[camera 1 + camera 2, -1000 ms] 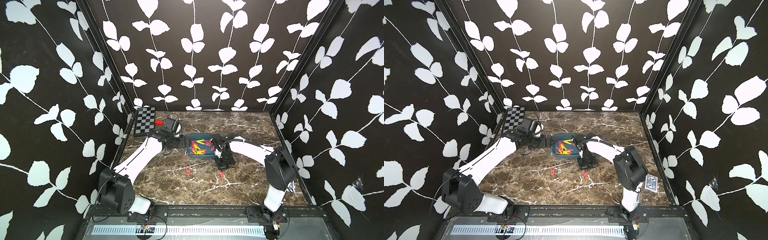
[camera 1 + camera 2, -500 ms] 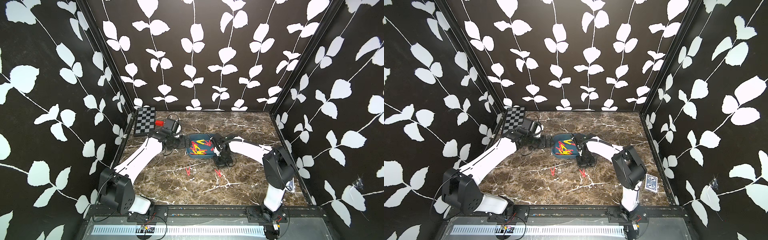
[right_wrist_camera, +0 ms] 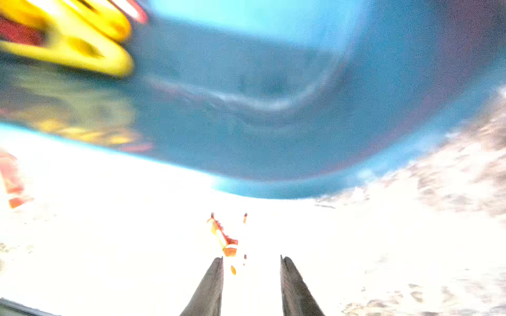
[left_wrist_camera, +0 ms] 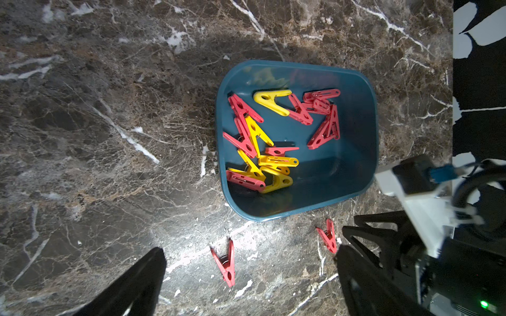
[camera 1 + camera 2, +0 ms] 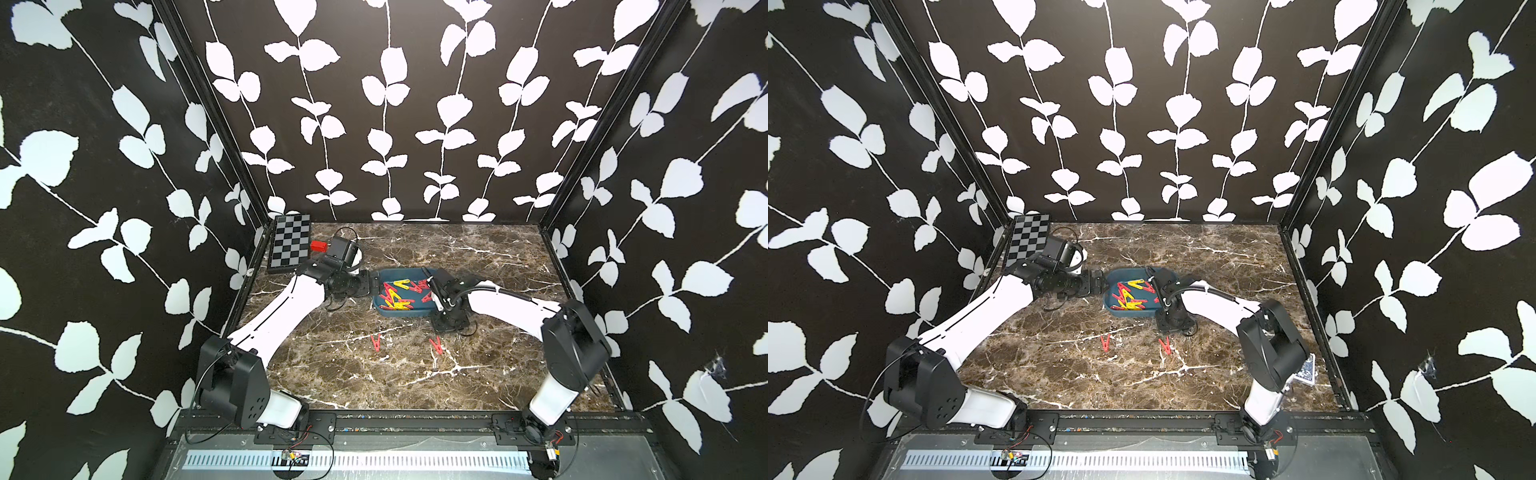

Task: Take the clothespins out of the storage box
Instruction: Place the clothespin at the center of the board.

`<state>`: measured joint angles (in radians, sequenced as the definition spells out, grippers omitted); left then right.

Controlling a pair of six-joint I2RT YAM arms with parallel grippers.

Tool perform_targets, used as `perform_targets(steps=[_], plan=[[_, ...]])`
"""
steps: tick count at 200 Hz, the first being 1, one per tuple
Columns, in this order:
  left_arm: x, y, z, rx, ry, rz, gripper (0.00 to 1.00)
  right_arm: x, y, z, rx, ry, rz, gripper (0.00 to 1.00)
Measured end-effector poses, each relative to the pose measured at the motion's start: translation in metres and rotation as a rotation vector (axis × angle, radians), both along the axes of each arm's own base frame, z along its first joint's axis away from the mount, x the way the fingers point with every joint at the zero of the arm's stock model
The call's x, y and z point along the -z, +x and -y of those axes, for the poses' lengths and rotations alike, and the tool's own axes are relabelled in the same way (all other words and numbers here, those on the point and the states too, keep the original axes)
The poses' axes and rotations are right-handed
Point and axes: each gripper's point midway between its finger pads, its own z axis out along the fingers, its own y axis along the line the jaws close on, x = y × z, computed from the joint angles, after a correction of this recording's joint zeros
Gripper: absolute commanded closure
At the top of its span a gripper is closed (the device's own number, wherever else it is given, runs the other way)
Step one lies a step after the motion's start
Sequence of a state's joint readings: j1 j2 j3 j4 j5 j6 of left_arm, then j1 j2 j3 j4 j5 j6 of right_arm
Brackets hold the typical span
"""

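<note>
While two red clothespins (image 5: 376,342) already lie on the tabletop (image 5: 415,390) toward its near edge, you've a dozen or so left in the storage box (image 5: 388,276) mid-tabletop. Your left claw (image 4: 249,247) gapes wide and your right claw (image 3: 251,258) is narrowly parted, both empty.

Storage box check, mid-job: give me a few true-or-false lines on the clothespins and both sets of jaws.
1. Two red clothespins lie on the table outside the storage box. True.
2. The storage box is empty. False: red and yellow clothespins lie inside.
3. The left gripper has its jaws wide open, holding nothing. True.
4. The right gripper clamps a yellow clothespin. False: its jaws stand apart, empty.
</note>
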<state>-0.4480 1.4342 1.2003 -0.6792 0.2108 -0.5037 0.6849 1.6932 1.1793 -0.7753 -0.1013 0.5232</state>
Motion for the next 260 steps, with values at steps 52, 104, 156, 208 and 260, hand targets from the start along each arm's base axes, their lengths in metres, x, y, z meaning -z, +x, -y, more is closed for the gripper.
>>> perform_targets(steps=[52,104,156,208,260], plan=[[0.004,0.004,0.003,0.002,-0.003,-0.002,0.01,-0.040,0.027,-0.007,0.005,0.052,0.165,0.16],[0.011,0.012,0.008,0.004,-0.014,-0.005,0.01,-0.062,0.067,-0.017,-0.030,0.036,0.300,0.01],[0.008,0.021,0.013,-0.021,-0.048,0.027,0.01,-0.056,0.104,-0.025,-0.132,-0.044,0.434,0.20],[0.009,0.024,0.014,-0.047,-0.071,0.031,0.01,-0.049,0.126,-0.028,-0.261,-0.116,0.586,0.41],[0.008,0.024,0.014,-0.056,-0.076,0.028,0.01,-0.014,0.135,-0.039,-0.424,-0.182,0.633,0.46]])
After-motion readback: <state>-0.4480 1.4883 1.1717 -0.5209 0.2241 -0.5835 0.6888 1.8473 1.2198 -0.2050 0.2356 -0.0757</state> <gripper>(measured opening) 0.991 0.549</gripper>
